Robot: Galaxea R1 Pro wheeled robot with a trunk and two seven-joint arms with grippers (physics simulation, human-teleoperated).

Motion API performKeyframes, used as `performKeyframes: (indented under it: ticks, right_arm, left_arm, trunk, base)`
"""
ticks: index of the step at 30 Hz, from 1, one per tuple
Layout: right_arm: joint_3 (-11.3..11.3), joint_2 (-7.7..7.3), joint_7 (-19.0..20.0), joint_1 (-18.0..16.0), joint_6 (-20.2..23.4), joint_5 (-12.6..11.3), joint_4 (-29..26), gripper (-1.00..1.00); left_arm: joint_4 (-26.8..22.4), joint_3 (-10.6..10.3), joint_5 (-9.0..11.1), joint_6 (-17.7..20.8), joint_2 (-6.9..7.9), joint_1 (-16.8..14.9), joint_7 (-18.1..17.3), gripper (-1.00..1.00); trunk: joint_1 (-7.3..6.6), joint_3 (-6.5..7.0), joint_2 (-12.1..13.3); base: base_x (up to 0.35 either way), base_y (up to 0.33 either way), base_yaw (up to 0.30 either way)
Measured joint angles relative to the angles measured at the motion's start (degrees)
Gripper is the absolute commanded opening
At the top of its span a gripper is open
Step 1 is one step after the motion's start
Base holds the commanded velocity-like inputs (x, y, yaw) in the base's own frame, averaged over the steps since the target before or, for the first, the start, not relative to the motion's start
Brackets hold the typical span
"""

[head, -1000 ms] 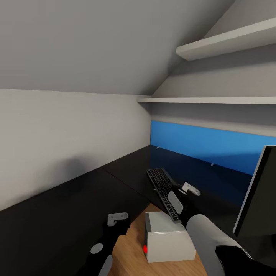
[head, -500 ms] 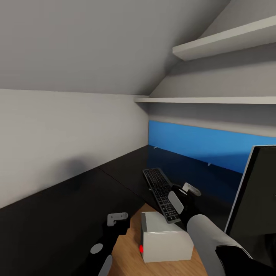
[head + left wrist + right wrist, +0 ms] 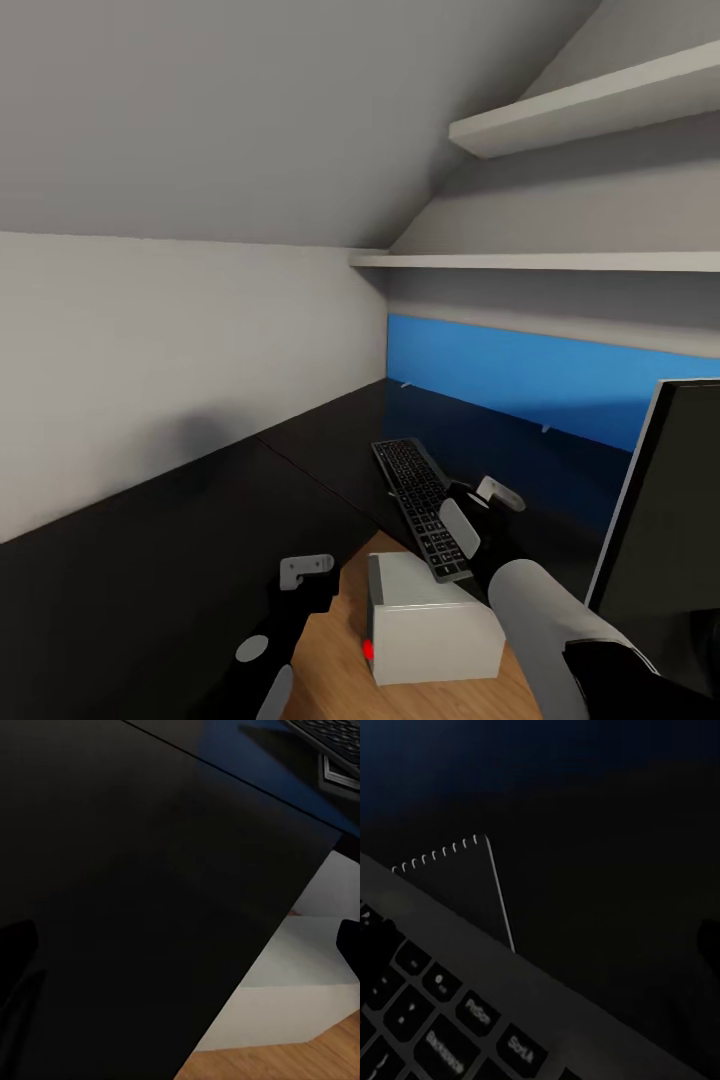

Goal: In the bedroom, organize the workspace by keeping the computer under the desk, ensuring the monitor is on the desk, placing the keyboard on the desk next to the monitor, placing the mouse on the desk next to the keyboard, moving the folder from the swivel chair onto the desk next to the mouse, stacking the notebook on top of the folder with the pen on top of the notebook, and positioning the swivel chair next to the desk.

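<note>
A black keyboard [image 3: 420,505] lies on the black desk [image 3: 180,560], slanting toward its front edge. The dark monitor [image 3: 665,510] stands at the right. A white computer case [image 3: 430,615] with a red light sits on the wooden floor below the desk edge. My right gripper [image 3: 482,505] hovers just right of the keyboard and looks open [image 3: 540,941]. In the right wrist view a dark spiral notebook [image 3: 457,881] lies on the desk beside the keyboard's edge [image 3: 472,997]. My left gripper [image 3: 305,580] hangs open [image 3: 184,945] at the desk's front edge, nothing between its fingers.
A blue panel [image 3: 520,375] runs along the back of the desk. Two white shelves [image 3: 580,105] jut from the wall above it. A grey wall [image 3: 150,340] under a sloped ceiling closes the left side. Wooden floor [image 3: 330,650] shows below the desk edge.
The whole view shifted slightly left a second ago, bringing more of the monitor into the picture. Since half a second ago nothing has visibly moved.
</note>
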Motion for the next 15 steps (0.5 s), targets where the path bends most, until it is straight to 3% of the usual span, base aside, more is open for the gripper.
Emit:
performKeyframes:
  ticks: [15]
  right_arm:
    - [0.0, -0.15, 0.3, 0.0, 0.0, 0.0, 0.1, 1.00]
  left_arm:
    - [0.0, 0.0, 0.1, 0.0, 0.00, 0.0, 0.0, 1.00]
  trunk:
    - [0.00, 0.00, 0.0]
  base:
    - [0.000, -0.108, 0.000]
